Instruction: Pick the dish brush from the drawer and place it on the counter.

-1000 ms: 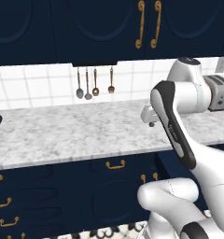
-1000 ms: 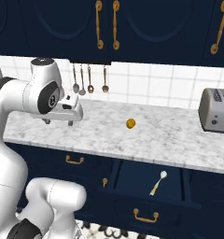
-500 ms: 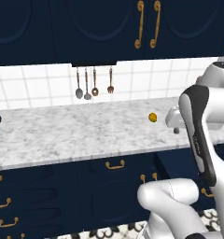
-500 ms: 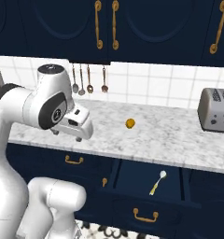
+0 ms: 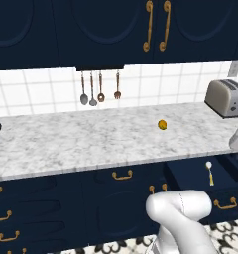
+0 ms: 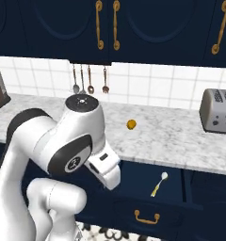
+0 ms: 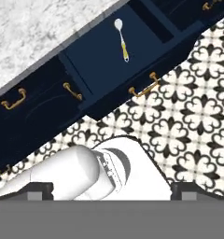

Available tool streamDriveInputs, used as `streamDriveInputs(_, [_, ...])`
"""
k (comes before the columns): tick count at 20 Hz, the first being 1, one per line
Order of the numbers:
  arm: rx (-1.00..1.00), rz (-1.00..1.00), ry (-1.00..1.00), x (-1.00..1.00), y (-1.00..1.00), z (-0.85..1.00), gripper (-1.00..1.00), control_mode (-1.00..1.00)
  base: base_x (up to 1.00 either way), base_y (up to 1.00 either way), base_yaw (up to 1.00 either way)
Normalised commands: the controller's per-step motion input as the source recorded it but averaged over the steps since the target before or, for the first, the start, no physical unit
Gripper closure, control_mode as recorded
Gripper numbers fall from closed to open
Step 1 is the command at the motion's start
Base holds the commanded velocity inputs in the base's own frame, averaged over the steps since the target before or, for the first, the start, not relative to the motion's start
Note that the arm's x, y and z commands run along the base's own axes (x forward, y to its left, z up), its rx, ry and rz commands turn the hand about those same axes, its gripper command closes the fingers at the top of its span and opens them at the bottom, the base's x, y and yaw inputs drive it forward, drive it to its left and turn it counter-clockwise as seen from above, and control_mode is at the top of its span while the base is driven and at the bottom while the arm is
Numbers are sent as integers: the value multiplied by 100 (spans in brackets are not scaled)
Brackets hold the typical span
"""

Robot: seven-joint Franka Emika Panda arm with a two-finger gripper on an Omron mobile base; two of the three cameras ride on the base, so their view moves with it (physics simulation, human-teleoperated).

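Wide navy drawer (image 7: 118, 60) with its curved brass pull stands open, so the slim white-headed, yellow-green-handled dish brush (image 7: 122, 38) lies reachable on its floor, handle toward the front. Marbled white-and-grey stone worktop (image 6: 181, 136) waits above. Claw's opening: cannot tell; nothing seems held.

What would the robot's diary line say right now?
slim white-headed yellow-handled dish brush: lying in open navy drawer | marbled white counter: brush not there yet | small orange ball: on counter
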Motion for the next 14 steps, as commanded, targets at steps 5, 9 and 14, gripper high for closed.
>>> streamDriveInputs(5, [10, -57, 23, 0, -100, -45, -100, -100, 0, 0, 0])
streamDriveInputs(9, [3, -5, 3, 49, -61, -24, -100, -100, 0, 0, 0])
streamDriveInputs(14, [1, 7, 0, 51, -37, -61, -100, -100, 0, 0, 0])
